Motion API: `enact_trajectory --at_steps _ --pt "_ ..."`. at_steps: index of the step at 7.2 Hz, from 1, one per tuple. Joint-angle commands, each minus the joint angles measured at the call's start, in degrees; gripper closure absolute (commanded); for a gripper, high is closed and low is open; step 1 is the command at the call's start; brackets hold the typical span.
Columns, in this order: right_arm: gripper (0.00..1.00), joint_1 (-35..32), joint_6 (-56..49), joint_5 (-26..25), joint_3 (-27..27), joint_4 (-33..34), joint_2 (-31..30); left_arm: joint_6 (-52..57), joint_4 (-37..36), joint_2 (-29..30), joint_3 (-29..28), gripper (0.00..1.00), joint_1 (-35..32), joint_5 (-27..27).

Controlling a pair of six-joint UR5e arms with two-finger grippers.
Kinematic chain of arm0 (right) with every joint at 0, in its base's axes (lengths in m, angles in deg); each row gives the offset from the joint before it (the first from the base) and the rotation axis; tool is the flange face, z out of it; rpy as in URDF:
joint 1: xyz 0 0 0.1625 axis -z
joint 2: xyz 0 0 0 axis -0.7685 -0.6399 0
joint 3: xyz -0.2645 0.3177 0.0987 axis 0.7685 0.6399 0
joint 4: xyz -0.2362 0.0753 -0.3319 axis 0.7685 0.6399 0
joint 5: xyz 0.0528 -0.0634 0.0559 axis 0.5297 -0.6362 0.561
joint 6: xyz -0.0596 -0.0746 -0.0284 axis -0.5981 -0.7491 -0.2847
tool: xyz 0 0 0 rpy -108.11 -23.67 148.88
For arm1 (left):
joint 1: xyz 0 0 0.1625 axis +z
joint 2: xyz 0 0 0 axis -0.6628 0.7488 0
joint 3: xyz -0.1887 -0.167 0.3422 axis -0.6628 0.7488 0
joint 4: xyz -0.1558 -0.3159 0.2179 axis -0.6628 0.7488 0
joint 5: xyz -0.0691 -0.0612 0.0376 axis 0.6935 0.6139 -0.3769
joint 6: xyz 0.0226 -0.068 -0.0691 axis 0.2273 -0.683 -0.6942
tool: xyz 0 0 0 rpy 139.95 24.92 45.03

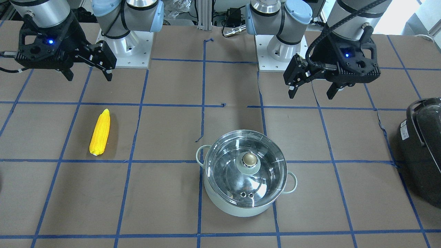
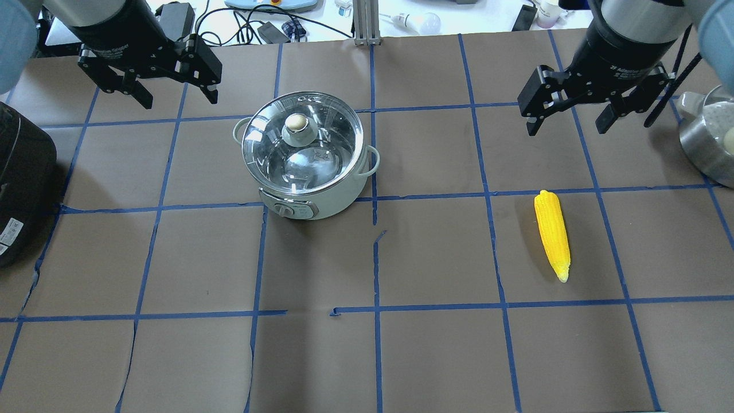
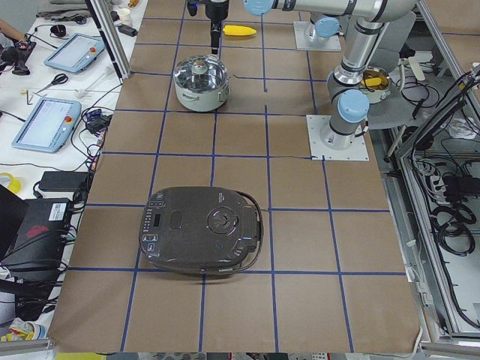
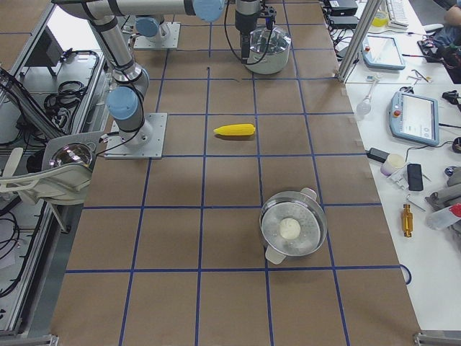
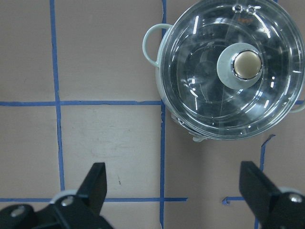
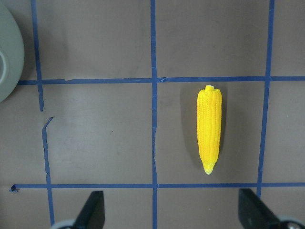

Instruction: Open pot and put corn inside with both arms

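Observation:
The pale mint pot (image 1: 237, 208) stands on the table with its clear glass lid (image 1: 227, 172) and brass knob (image 1: 249, 159) on. It also shows in the overhead view (image 2: 321, 206) and the left wrist view (image 5: 151, 45). My left gripper (image 2: 179, 98) is open and empty, hovering high beside the pot; it also shows in the front view (image 1: 311, 94). The yellow corn (image 2: 553, 232) lies flat on the table and shows in the right wrist view (image 6: 209, 129). My right gripper (image 2: 566, 127) is open and empty, above and beyond the corn's blunt end.
A black glossy appliance (image 2: 20, 172) sits at the table's left end. A steel pot (image 2: 708, 143) holding a pale ball stands at the right edge. Blue tape lines form a grid on the brown table cover (image 2: 436, 355).

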Motion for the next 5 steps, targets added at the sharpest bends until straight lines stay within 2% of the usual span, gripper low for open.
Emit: enact_trajectory --at_steps 1,3,5 --pt "0.0 0.0 0.0 -0.2 -0.1 0.0 0.0 -1.7 -0.9 2.0 -0.2 0.01 -2.5 0.7" --pt "0.0 0.0 0.0 -0.2 -0.1 0.0 0.2 -4.5 -5.0 5.4 -1.3 0.0 -5.0 1.2" --pt "0.0 0.9 -0.5 -0.2 -0.3 0.1 2.3 -5.9 -12.7 11.1 -1.1 0.0 -7.1 1.5"
